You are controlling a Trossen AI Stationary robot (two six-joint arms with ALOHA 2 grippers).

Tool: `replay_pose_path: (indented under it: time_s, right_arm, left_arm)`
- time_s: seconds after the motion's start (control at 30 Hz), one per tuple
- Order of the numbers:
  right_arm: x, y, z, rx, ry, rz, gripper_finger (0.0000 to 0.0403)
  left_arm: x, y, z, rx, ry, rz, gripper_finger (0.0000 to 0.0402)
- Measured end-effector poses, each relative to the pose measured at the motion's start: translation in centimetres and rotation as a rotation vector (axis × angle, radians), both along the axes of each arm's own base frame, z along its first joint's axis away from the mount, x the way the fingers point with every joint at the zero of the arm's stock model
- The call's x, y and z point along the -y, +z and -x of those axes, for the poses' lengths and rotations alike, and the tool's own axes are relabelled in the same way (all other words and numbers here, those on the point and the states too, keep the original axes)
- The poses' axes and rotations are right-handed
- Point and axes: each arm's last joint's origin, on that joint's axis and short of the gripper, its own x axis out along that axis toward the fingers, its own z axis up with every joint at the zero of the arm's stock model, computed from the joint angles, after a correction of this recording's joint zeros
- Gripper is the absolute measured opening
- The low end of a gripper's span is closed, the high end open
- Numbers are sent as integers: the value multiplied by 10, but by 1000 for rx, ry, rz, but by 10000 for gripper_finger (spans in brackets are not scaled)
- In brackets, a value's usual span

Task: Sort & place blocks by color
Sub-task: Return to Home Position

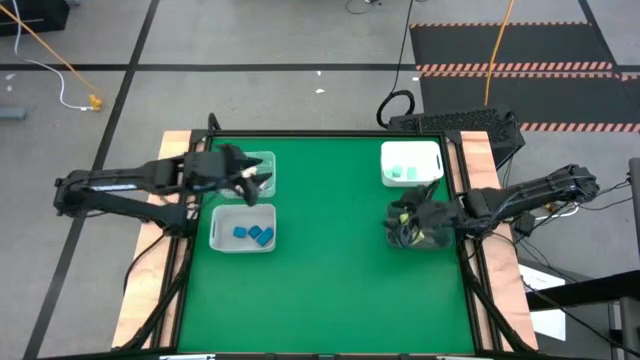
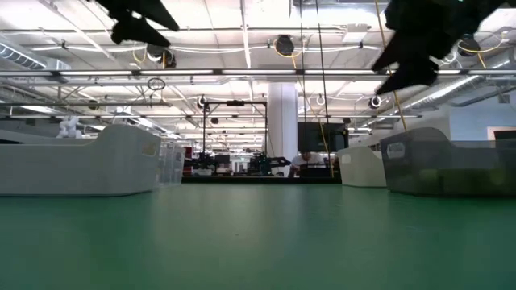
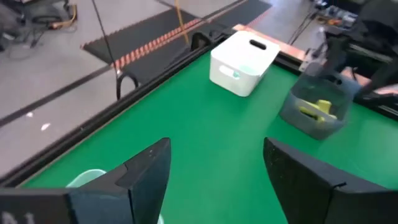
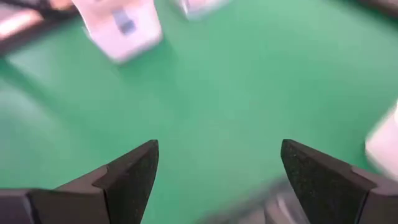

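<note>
All blocks that show lie in bins. Three blue blocks [image 1: 253,234] sit in a pale bin [image 1: 222,240] at the table's left. Mint green blocks [image 1: 404,173] lie in a white bin [image 1: 430,156] at far right. Yellow blocks [image 3: 318,108] lie in a dark grey bin [image 3: 311,124]. Tan blocks are partly hidden. My left gripper [image 1: 252,182] [image 3: 214,149] hovers open over a clear bin [image 1: 262,160] at far left. My right gripper [image 1: 408,222] [image 4: 217,149] hangs open above the dark grey bin [image 1: 432,240], holding nothing.
The four bins stand in pairs near the table's left and right sides, with bare green mat [image 1: 330,260] between them and toward the near edge. A raised black rim [image 1: 330,134] frames the mat. In the low view both grippers [image 2: 141,24] [image 2: 411,68] are high above the surface.
</note>
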Motion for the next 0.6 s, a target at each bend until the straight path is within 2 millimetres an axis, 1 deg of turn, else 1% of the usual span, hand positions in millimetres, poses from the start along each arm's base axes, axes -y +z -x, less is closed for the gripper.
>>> replay_pose_path:
  time_s: [0.1,0.23,0.4,0.5,0.6]
  right_arm:
    - [7,11,-3,92,10,76,331]
    - [17,22,-3,166,25,168,331]
    - [28,31,1,208,11,242,331]
    - [33,35,3,235,-11,261,331]
    - [36,40,5,262,-19,291,331]
  left_arm:
    - [4,8,20,18,-21,-16,255]
    - [9,6,42,56,-43,-15,255]
    - [14,-9,57,117,-73,-12,255]
    - [16,-21,59,167,-84,-13,255]
    - [17,-38,59,221,-93,-21,255]
